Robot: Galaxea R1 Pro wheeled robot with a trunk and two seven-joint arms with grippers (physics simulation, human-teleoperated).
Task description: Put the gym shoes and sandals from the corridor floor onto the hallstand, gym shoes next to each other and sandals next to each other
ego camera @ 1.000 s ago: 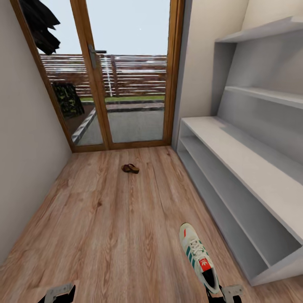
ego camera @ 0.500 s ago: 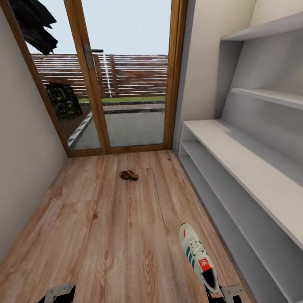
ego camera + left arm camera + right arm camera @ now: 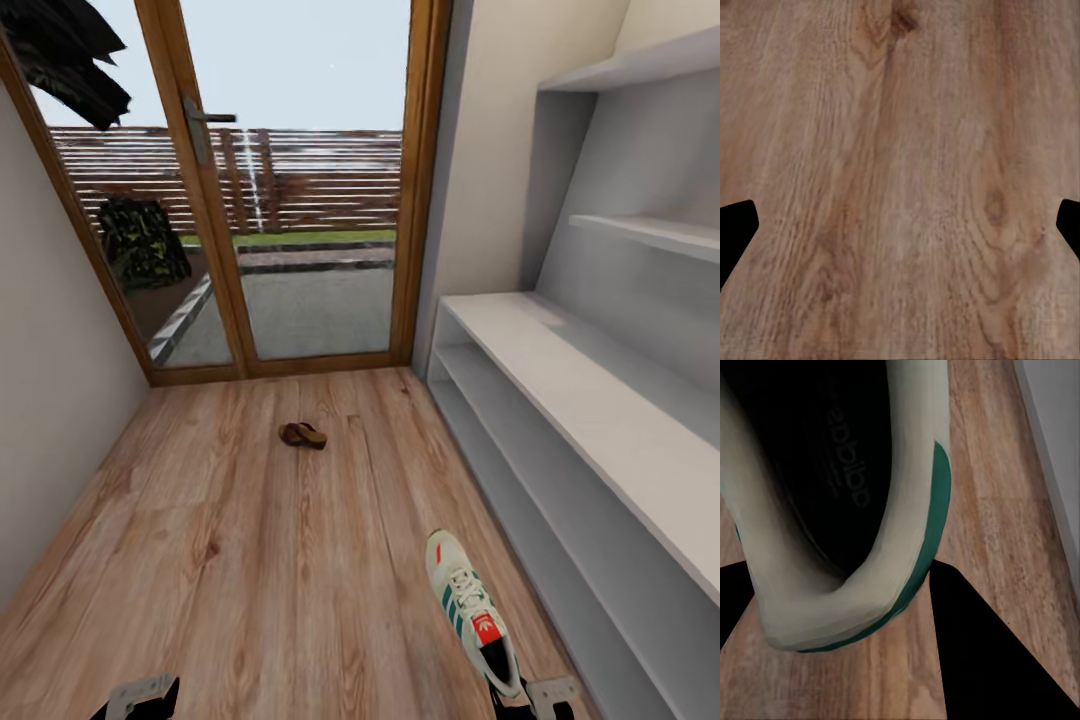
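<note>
In the head view, one gym shoe is seen at the lower right of the frame, its heel held at the right gripper; its long axis runs up the frame with a slight lean to the left, toe toward the glazed door. A sandal lies on the corridor floor near the centre, well apart from the shoe. The hallstand fills the right side. The left gripper shows at the lower left edge.

In the left wrist view, its fingertips are spread wide over bare planks.

In the right wrist view, the shoe's heel collar is clamped between dark fingers.
</note>
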